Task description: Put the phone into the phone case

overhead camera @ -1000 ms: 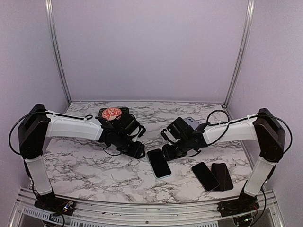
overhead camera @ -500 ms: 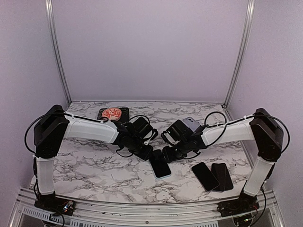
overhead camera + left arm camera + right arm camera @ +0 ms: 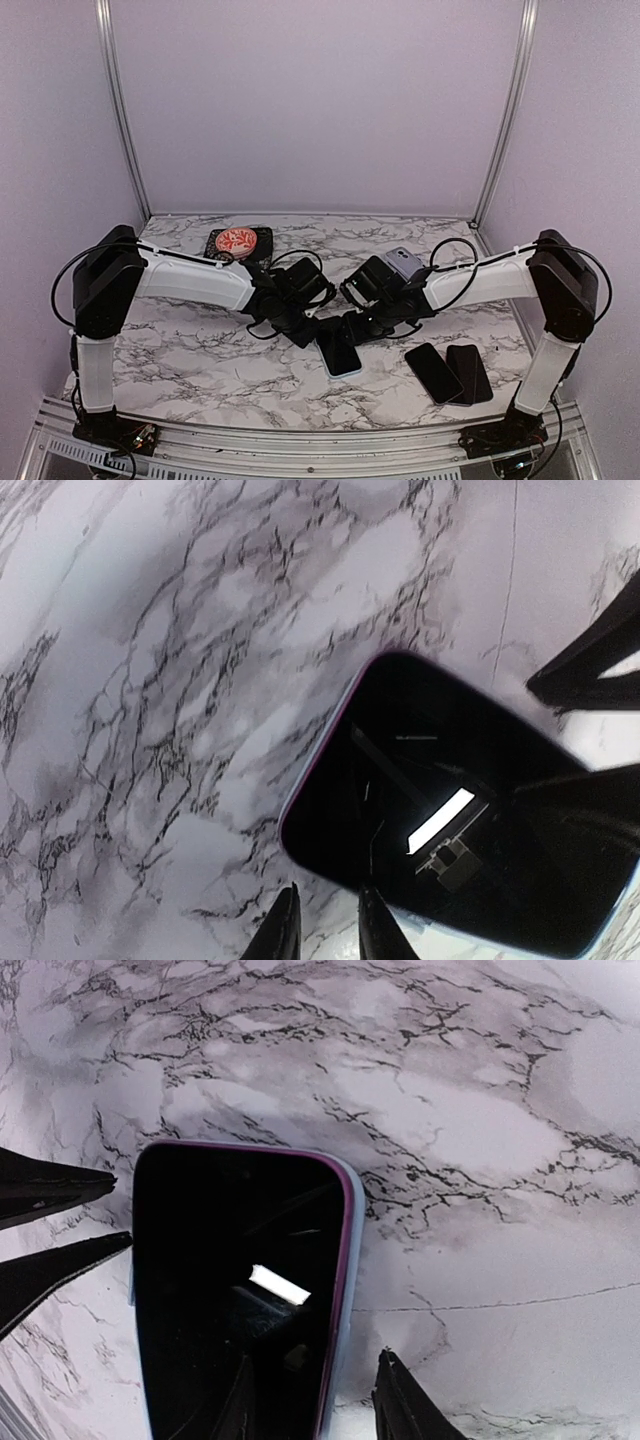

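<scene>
The phone (image 3: pixel 338 348), dark screen up with a purple edge, lies flat on the marble inside a light blue phone case (image 3: pixel 352 1260). In the left wrist view the phone (image 3: pixel 450 780) fills the lower right. My left gripper (image 3: pixel 325 930) hovers at its corner, jaws only narrowly apart with bare marble between them. In the right wrist view the phone (image 3: pixel 230 1250) sits at the left. My right gripper (image 3: pixel 315 1400) is open and straddles its long edge, one finger over the screen, the other over the table. From above, both grippers meet at the phone's far end.
Two dark phones (image 3: pixel 433 372) (image 3: pixel 469 372) lie side by side at the front right. A lavender case or phone (image 3: pixel 402 260) rests behind the right arm. A dark case with a red round design (image 3: pixel 240 241) lies at the back left.
My left arm has swung right to the phone's far left corner, and its jaws have narrowed a lot. The right gripper has barely moved.
</scene>
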`<state>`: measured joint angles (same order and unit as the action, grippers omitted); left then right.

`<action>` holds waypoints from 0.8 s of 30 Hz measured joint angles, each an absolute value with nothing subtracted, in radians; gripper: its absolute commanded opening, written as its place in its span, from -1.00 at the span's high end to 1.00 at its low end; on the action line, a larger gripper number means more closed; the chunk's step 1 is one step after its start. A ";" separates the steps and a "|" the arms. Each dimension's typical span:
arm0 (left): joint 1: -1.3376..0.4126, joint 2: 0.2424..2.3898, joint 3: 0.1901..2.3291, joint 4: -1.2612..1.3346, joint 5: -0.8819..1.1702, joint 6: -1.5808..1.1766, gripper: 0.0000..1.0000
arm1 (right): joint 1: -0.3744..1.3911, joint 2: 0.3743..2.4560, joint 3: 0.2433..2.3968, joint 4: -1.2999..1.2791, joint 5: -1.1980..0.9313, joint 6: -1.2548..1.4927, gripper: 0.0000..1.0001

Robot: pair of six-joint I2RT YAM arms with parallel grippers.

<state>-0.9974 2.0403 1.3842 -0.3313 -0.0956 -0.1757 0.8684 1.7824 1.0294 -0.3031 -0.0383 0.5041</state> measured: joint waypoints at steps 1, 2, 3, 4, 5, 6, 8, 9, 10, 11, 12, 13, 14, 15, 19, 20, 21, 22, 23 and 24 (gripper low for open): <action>-1.000 2.041 1.384 -0.344 -0.097 -0.171 0.57 | 0.868 1.782 1.030 -0.307 -0.036 0.507 -0.06; -1.001 2.044 1.376 -0.361 -0.092 -0.171 0.57 | 0.869 1.782 1.032 -0.313 -0.028 0.508 -0.28; -1.001 2.049 1.370 -0.364 -0.089 -0.170 0.54 | 0.871 1.782 1.035 -0.320 -0.018 0.514 -0.53; -1.000 2.046 1.369 -0.363 -0.084 -0.176 0.51 | 0.876 1.782 1.042 -0.336 -0.004 0.513 -0.69; -0.997 2.043 1.367 -0.364 -0.076 -0.179 0.49 | 0.883 1.782 1.052 -0.355 0.014 0.518 -0.85; -0.991 2.037 1.363 -0.363 -0.069 -0.186 0.47 | 0.891 1.782 1.062 -0.366 0.027 0.525 -0.95; -0.978 2.009 1.345 -0.364 -0.054 -0.205 0.42 | 0.913 1.782 1.081 -0.387 0.043 0.531 -0.97; -0.968 1.982 1.333 -0.364 -0.052 -0.214 0.38 | 0.927 1.782 1.092 -0.398 0.051 0.533 -0.97; -0.956 1.950 1.324 -0.365 -0.053 -0.221 0.32 | 0.941 1.782 1.101 -0.407 0.057 0.541 -0.97; -0.939 1.903 1.311 -0.364 -0.055 -0.228 0.24 | 0.955 1.782 1.109 -0.416 0.060 0.549 -0.97; -0.923 1.851 1.299 -0.363 -0.062 -0.233 0.17 | 0.966 1.782 1.115 -0.424 0.062 0.556 -0.97; -0.909 1.802 1.291 -0.361 -0.067 -0.236 0.08 | 0.977 1.782 1.120 -0.429 0.062 0.567 -0.97; -0.891 1.740 1.277 -0.353 -0.075 -0.248 -0.04 | 0.984 1.784 1.124 -0.436 0.062 0.576 -0.97; -0.875 1.684 1.263 -0.346 -0.082 -0.254 -0.19 | 0.989 1.787 1.130 -0.444 0.062 0.583 -0.97; -0.826 1.509 1.205 -0.333 -0.123 -0.266 -0.60 | 1.002 1.843 1.178 -0.507 0.080 0.617 -0.97; -0.822 1.484 1.193 -0.334 -0.134 -0.261 -0.62 | 1.005 1.863 1.192 -0.521 0.084 0.622 -0.97; -0.821 1.460 1.179 -0.334 -0.146 -0.261 -0.64 | 1.007 1.881 1.206 -0.539 0.089 0.625 -0.97; -0.821 1.446 1.168 -0.334 -0.153 -0.258 -0.65 | 1.010 1.897 1.221 -0.555 0.099 0.628 -0.97; -0.820 1.438 1.159 -0.334 -0.161 -0.258 -0.65 | 1.013 1.907 1.237 -0.570 0.103 0.630 -0.97; -0.820 1.435 1.152 -0.335 -0.168 -0.257 -0.66 | 1.017 1.917 1.254 -0.585 0.107 0.632 -0.96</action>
